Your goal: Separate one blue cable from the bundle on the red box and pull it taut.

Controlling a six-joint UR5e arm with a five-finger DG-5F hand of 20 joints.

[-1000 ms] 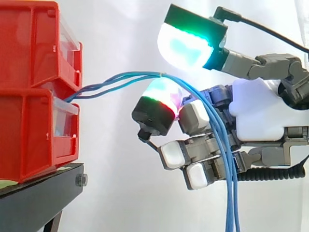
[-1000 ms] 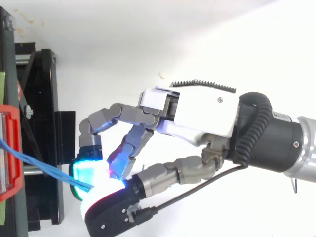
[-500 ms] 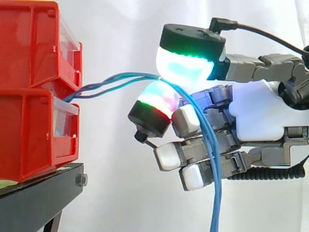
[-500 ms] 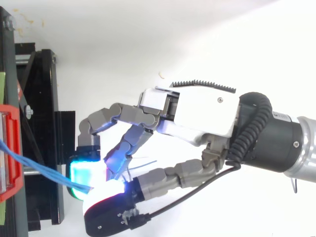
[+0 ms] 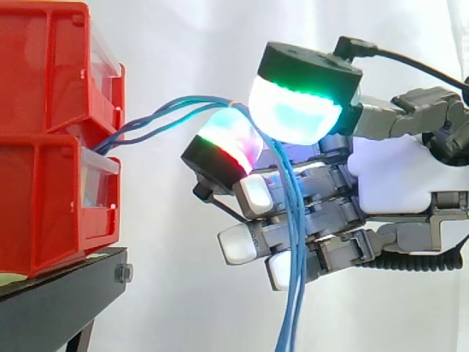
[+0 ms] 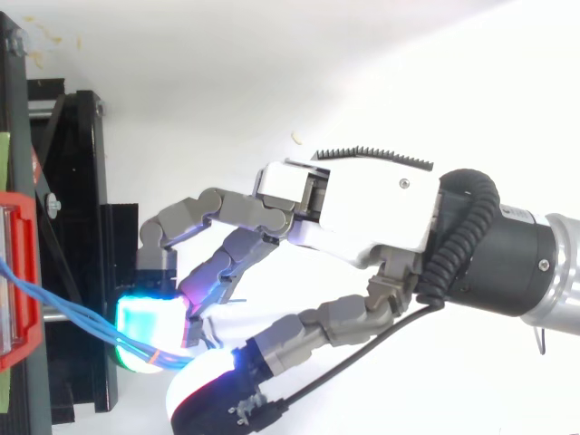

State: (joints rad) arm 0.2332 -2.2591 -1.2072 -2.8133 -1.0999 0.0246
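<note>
From the stacked red plastic bins [image 5: 51, 147] at nine o'clock, thin blue cables [image 5: 292, 220] arch over to the grey-and-white robot hand [image 5: 388, 176] at three o'clock, then hang toward six. Its curled fingers [image 5: 297, 110] pinch the strands between two glowing pads; the other fingers reach out loosely beneath.

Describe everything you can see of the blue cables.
The blue cables are several thin, glossy strands, loosely twisted together. They emerge between the stacked red bins, rise in a slack arc, pass between two glowing fingertips of the robot hand, then hang straight down in front of its other fingers.
</note>
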